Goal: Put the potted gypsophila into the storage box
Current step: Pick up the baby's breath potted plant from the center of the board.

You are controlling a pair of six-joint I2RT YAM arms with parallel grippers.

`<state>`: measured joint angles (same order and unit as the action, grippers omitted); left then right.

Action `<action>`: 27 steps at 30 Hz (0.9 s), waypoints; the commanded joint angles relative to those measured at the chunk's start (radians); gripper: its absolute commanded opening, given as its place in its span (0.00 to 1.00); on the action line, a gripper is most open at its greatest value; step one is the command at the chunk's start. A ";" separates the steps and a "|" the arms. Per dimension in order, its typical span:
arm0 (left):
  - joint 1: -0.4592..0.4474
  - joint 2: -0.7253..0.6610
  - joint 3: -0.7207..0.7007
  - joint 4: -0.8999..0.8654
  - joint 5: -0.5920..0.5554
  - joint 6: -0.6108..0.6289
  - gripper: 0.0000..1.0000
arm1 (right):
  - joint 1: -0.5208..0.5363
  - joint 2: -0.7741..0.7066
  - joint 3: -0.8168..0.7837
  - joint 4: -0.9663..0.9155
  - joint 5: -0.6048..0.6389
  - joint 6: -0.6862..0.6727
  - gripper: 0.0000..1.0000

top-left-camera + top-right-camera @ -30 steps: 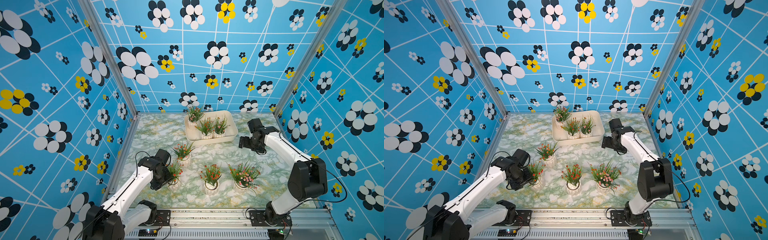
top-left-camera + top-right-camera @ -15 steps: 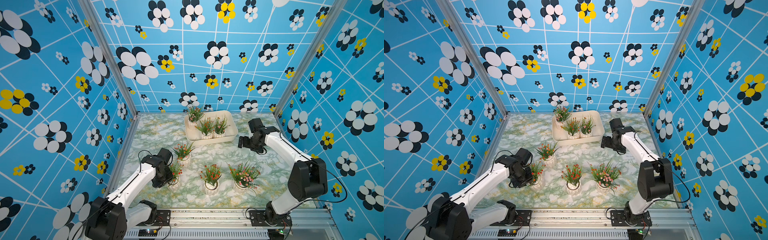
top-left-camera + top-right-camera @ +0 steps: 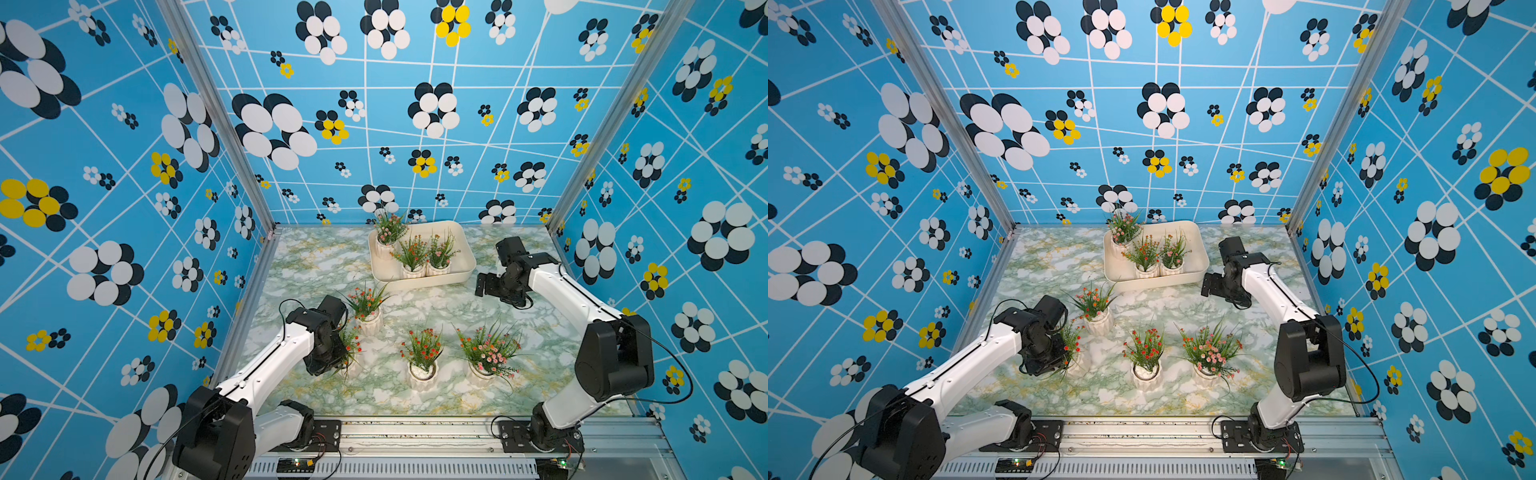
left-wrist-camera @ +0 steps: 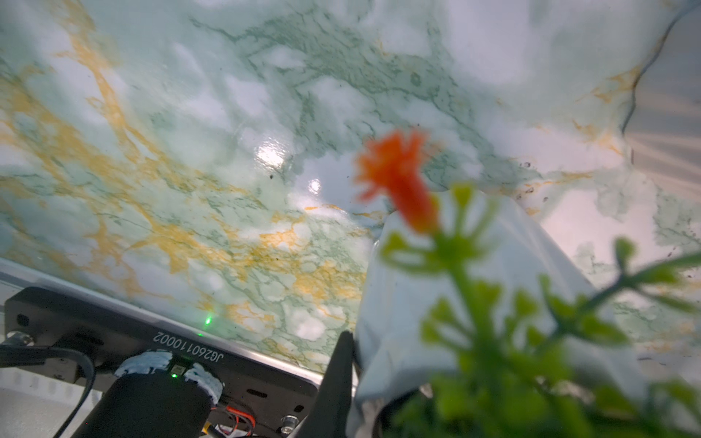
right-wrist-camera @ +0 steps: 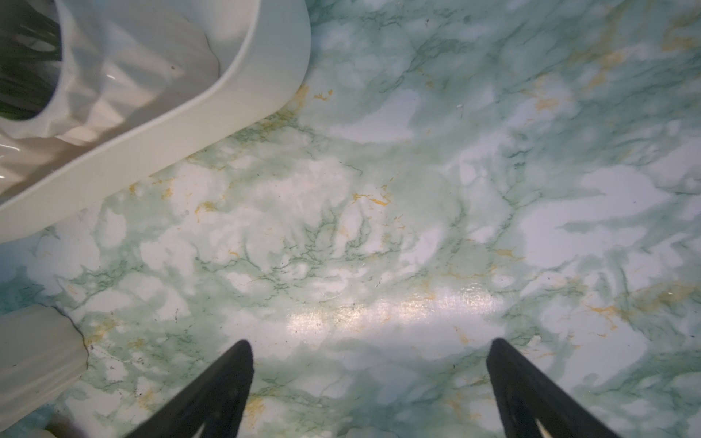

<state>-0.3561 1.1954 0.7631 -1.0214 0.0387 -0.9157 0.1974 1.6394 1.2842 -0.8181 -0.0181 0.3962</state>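
Green-white marbled bench [image 3: 316, 266]. Shallow cream rectangular plastic storage box [image 3: 428, 283] at far centre, three potted plants [image 3: 415, 255] inside. Left gripper [image 3: 338, 360]: jaws clamped on the potted gypsophila [image 3: 351, 344] (red flowers, white ribbed pot), near-left, well apart from the box. Right gripper [image 5: 370, 347]: jaws wide, empty, just beside the box.

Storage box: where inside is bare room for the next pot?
In the storage box, bare floor along the far wall, between the pink-flowered pot and the right rim. Crowded along the near wall: two pots side by side.
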 commanded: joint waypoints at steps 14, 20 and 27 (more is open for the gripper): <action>0.000 0.023 0.220 -0.143 -0.061 0.145 0.00 | -0.007 0.012 0.013 -0.005 -0.045 -0.019 0.99; 0.006 0.019 0.278 -0.194 -0.079 0.180 0.00 | -0.007 0.008 0.027 0.003 -0.092 0.009 0.99; 0.025 0.051 0.414 -0.263 -0.092 0.242 0.00 | -0.007 0.015 0.074 0.013 -0.211 0.044 0.99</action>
<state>-0.3405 1.2358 1.0931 -1.2392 -0.0330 -0.7212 0.1955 1.6413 1.3170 -0.8173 -0.1646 0.4156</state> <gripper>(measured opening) 0.130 0.991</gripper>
